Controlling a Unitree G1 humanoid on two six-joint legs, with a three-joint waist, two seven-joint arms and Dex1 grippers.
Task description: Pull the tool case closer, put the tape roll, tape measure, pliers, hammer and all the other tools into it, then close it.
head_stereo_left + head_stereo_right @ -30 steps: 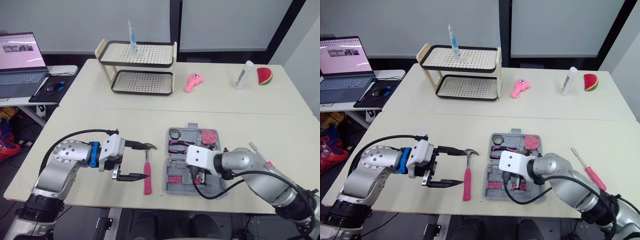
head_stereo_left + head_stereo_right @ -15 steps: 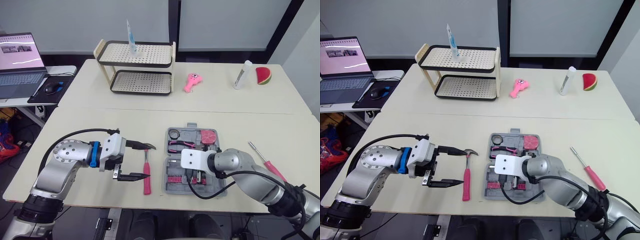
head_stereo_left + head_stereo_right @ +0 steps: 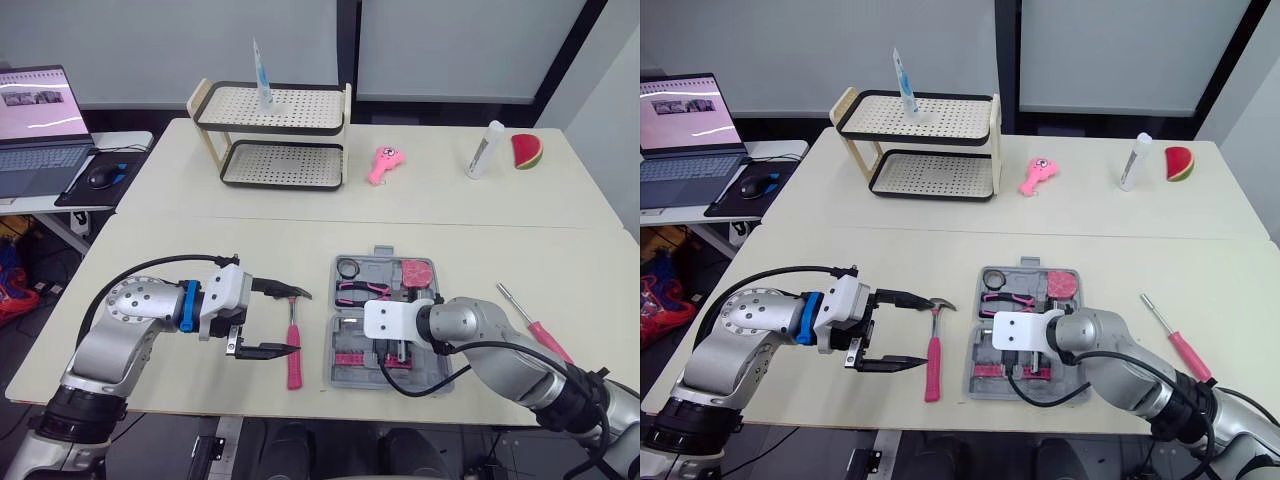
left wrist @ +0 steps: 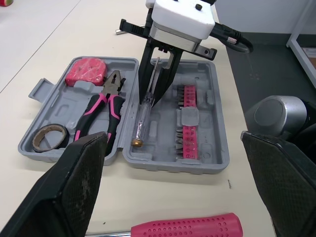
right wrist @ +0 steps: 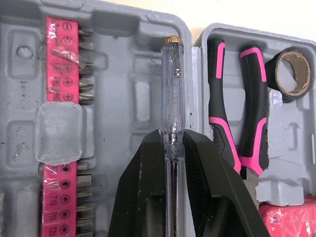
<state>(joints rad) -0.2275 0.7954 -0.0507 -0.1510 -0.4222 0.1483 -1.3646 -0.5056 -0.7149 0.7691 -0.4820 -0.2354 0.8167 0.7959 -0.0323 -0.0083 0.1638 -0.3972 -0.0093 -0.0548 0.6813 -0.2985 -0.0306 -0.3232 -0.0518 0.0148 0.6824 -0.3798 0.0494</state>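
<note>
Little change is seen at the left claw (image 3: 918, 331) over the last second. It is held spread wide and empty, with the hammer (image 3: 931, 365) lying on the tabletop just at its fingertips and not yet gripped, so that tool is judged to be still outstanding.

The tool case (image 3: 334, 372) lies open on the tabletop. The tape roll (image 5: 289, 74), pliers (image 5: 237, 113) and tape measure (image 4: 86, 70) are already seated in its far half.

The main change is on the right. The right claw (image 5: 173, 143) has been shifted a little leftward over the near half and then held almost still. It is closed on the shaft of a clear-handled screwdriver (image 5: 173, 89), whose handle end appears to rest by the hinge, beside the bit strip (image 5: 61, 98). Placement is judged nearly done.

A pink screwdriver (image 3: 535, 330) remains on the tabletop, well right of the case.
</note>
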